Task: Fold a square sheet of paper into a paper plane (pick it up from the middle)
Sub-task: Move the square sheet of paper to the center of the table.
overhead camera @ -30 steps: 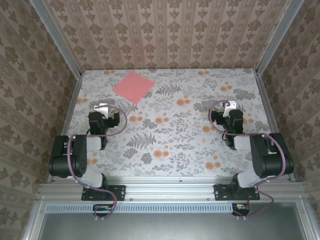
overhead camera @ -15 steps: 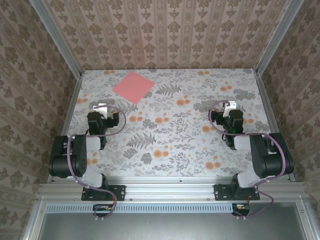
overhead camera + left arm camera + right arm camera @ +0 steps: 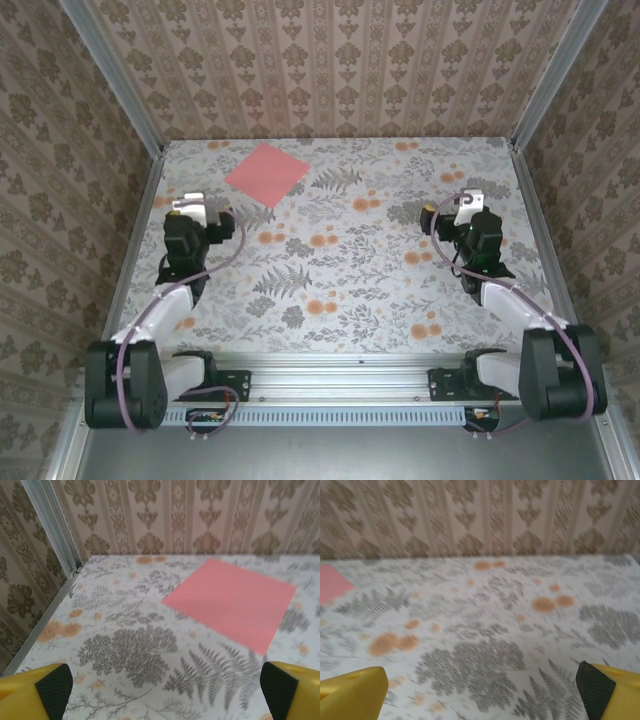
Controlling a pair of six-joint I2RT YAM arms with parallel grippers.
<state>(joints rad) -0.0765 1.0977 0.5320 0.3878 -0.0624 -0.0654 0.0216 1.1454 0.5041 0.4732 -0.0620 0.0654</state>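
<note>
In the last second both arms have risen over the table (image 3: pixel 350 275); before, they sat lower at nearly the same spots. My left gripper (image 3: pixel 195 208) is the nearer one to the square sheet of paper (image 3: pixel 267 172), which lies flat and unfolded at about 11 o'clock on the table, close to the far wall. Seen from this gripper it is at about 1 o'clock, not touching. The right gripper (image 3: pixel 462 208) is on the 3 o'clock side, well apart from the sheet. Both have their fingers wide apart and hold nothing. I judge the approach is only starting: no fold is made yet, and the left gripper must next come over the middle of the sheet
</note>
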